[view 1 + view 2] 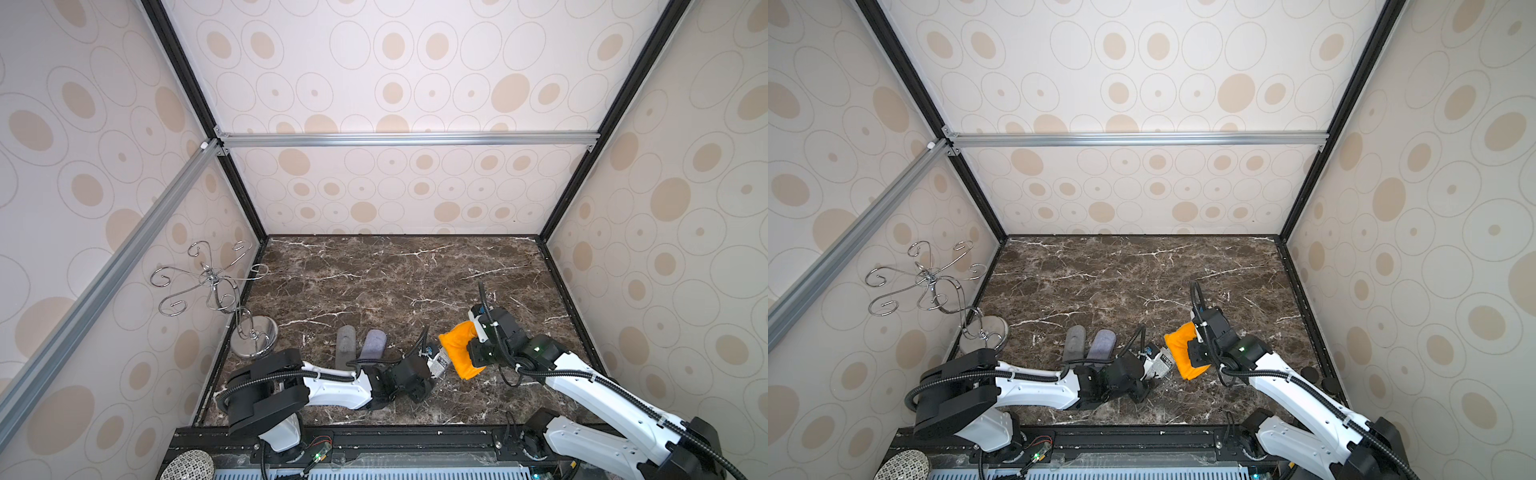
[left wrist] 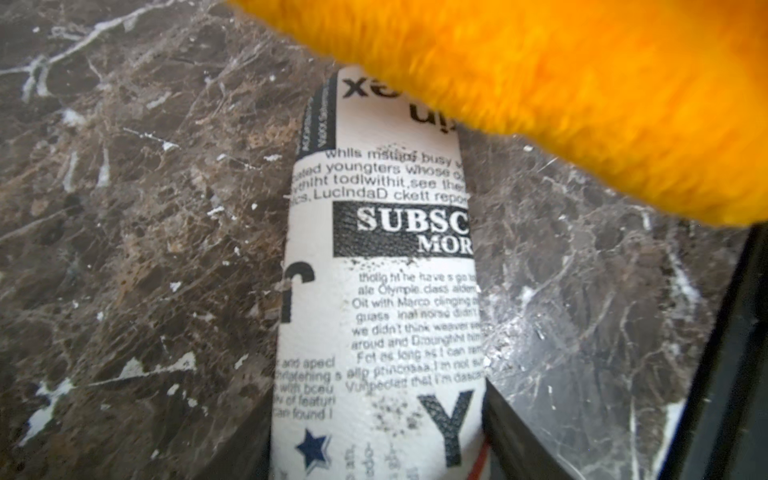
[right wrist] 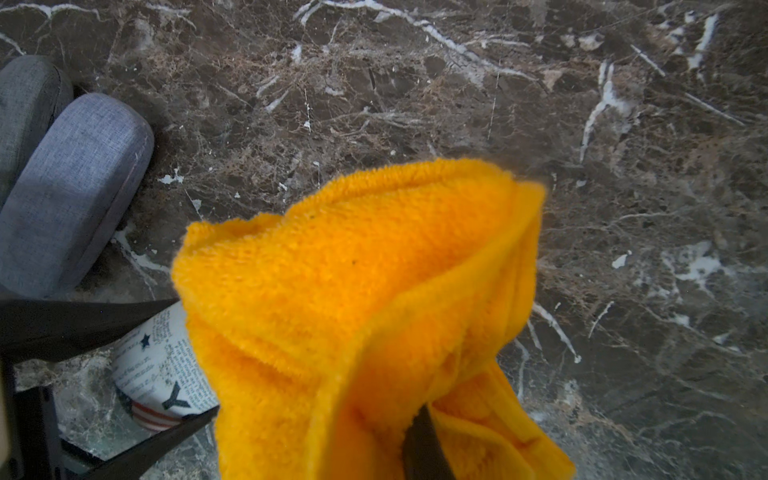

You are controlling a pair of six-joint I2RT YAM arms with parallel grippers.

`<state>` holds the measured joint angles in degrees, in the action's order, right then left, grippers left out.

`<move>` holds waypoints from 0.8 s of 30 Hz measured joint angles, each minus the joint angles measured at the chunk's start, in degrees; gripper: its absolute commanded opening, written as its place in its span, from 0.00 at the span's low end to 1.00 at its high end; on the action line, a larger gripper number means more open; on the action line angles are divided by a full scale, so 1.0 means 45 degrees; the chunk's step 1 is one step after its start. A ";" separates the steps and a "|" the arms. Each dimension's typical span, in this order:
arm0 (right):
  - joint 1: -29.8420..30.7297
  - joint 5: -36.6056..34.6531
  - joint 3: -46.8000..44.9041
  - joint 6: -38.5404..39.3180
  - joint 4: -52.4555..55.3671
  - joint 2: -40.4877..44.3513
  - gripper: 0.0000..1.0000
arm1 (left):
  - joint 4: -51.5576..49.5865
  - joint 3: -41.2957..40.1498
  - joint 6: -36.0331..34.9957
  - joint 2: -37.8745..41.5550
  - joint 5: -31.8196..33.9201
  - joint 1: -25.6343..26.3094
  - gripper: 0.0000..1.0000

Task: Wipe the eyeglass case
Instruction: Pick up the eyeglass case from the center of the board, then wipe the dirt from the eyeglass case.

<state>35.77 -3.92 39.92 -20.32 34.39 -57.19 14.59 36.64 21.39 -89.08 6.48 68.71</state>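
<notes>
In both top views, lower middle, the left gripper clamps the printed eyeglass case. Just right of it is the cloth, pinched by the right gripper.

Left wrist view: the case's long axis runs up frame centre, with its far end under the cloth.

Right wrist view: the case lies lower left of the cloth.

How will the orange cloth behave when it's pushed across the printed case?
Probably floppy: the cloth hangs in soft folds. Its fuzzy pile likely drags rather than slips on the printed case. It looks thin and light, so it may bunch up unless pressed down.
</notes>
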 measured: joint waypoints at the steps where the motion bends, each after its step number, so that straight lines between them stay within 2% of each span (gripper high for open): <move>1: 0.0049 0.0039 0.0058 0.0053 -0.0010 -0.0117 0.00 | 0.0083 0.0000 -0.0146 0.0117 -0.0204 -0.0068 0.60; 6: 0.0393 0.0165 0.0282 0.0238 -0.0121 -0.0631 0.00 | 0.0146 0.0000 -0.0602 0.0427 -0.0923 -0.0238 0.61; 12: 0.1443 0.0146 0.0466 0.0389 -0.0291 -0.1069 0.00 | -0.0024 0.0000 -0.0777 0.0432 -0.1593 -0.0476 0.60; 19: 0.2482 0.0437 0.0432 0.0335 -0.0947 -0.1146 0.00 | 0.0000 0.0034 -0.0845 0.0432 -0.1773 -0.0763 0.60; 24: 0.2705 0.0073 0.0384 0.0049 -0.1224 -0.1404 0.00 | 0.0005 0.0058 -0.0874 0.0427 -0.1812 -0.0787 0.59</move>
<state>47.94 -3.60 41.65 -20.10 28.88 -63.51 14.61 36.91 17.45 -87.15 -1.67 65.17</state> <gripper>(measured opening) 0.124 0.619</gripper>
